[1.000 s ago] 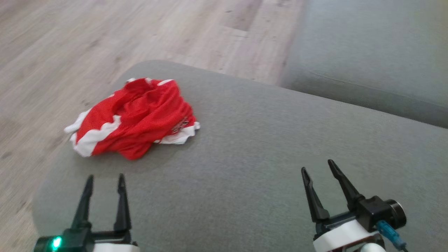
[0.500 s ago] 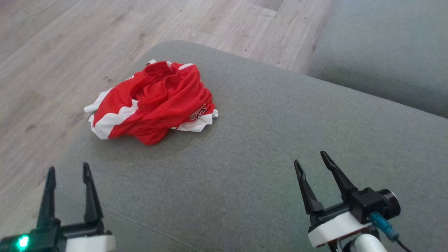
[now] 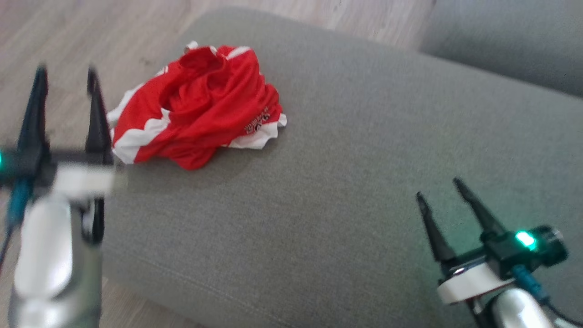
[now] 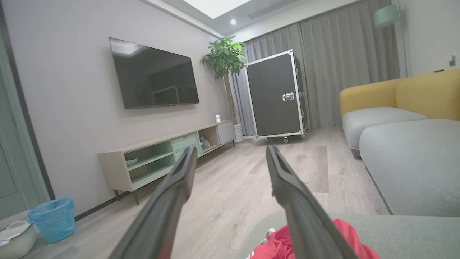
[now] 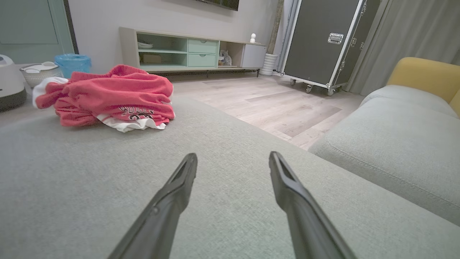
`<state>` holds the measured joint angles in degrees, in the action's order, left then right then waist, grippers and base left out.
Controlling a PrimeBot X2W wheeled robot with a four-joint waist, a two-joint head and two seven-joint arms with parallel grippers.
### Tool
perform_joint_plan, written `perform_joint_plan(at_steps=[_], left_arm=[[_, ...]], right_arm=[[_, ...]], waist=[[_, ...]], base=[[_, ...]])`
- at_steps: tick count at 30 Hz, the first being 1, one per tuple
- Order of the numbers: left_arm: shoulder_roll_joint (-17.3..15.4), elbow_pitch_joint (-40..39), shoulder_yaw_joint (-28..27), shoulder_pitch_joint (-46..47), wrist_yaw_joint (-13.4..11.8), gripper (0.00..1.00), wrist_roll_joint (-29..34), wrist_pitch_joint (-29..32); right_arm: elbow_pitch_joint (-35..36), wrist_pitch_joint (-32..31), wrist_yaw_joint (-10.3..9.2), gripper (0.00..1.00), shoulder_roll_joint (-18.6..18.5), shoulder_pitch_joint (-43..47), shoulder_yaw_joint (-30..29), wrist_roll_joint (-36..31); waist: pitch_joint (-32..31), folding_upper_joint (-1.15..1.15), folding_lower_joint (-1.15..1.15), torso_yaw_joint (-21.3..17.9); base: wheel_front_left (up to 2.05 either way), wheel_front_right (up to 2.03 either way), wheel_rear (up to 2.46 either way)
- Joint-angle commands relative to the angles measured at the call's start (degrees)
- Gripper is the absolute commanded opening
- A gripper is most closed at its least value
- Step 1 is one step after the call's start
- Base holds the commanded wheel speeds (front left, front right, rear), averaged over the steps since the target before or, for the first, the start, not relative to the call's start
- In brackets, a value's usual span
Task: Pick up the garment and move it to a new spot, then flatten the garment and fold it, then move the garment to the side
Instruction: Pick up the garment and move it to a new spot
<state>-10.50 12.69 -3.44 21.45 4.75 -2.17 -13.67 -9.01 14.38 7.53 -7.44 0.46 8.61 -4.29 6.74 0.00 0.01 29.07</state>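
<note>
The garment (image 3: 196, 107) is a crumpled red piece with white trim, lying near the far left corner of a grey cushion (image 3: 346, 150). It also lies at the left in the right wrist view (image 5: 107, 99) and peeks in at the bottom of the left wrist view (image 4: 276, 244). My left gripper (image 3: 66, 75) hangs open just left of the garment, above the cushion's edge, with nothing between its fingers. Over the cushion's near right part my right gripper (image 3: 439, 189) stands open and empty, well away from the garment.
Wooden floor (image 3: 91, 32) lies left of and beyond the cushion. A second grey cushion (image 3: 510, 45) sits at the far right. Farther off are a TV cabinet (image 4: 161, 154), a black wheeled case (image 4: 275, 95), a blue basket (image 4: 54, 219) and a yellow sofa back (image 4: 413, 97).
My left gripper has risen and come forward to beside the garment. The head camera has shifted, so the cushion and garment sit higher in view. The garment lies as before.
</note>
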Motion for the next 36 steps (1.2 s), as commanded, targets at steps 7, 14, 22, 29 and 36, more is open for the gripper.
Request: perform_joint_plan(at_steps=[7,14,22,29,36], left_arm=[[-0.9,16.4,1.8,21.2,1.7,1.0,-3.8,9.0],[-1.6,40.5,3.4,34.1,2.4,1.0,-7.8,22.1],[-2.5,54.0,3.6,36.0,2.4,1.0,-8.9,24.8],[-4.7,53.6,6.9,38.9,2.6,0.0,-6.9,12.6],[-8.5,52.2,12.3,43.8,2.7,0.0,-2.0,5.0]], right_arm=[[4.6,0.6,-0.04,1.0,-8.1,-4.6,0.9,-0.7],[7.1,0.6,-0.04,1.0,-12.8,-5.3,1.2,-0.6],[8.1,0.6,-0.04,1.0,-14.5,-6.0,0.8,-0.6],[7.5,0.6,-0.04,1.0,-13.4,-6.1,0.6,-0.1],[5.8,0.6,-0.04,1.0,-8.2,-6.7,2.0,0.5]], waist=[[9.9,0.0,-0.01,-1.0],[15.0,0.0,-0.01,-2.0],[17.6,0.0,-0.01,-3.2],[16.5,0.0,-0.01,-3.1],[9.8,0.0,-0.01,-6.8]], base=[[0.0,0.0,0.0],[0.0,0.0,0.0],[0.0,0.0,0.0],[0.0,0.0,0.0],[0.0,0.0,0.0]])
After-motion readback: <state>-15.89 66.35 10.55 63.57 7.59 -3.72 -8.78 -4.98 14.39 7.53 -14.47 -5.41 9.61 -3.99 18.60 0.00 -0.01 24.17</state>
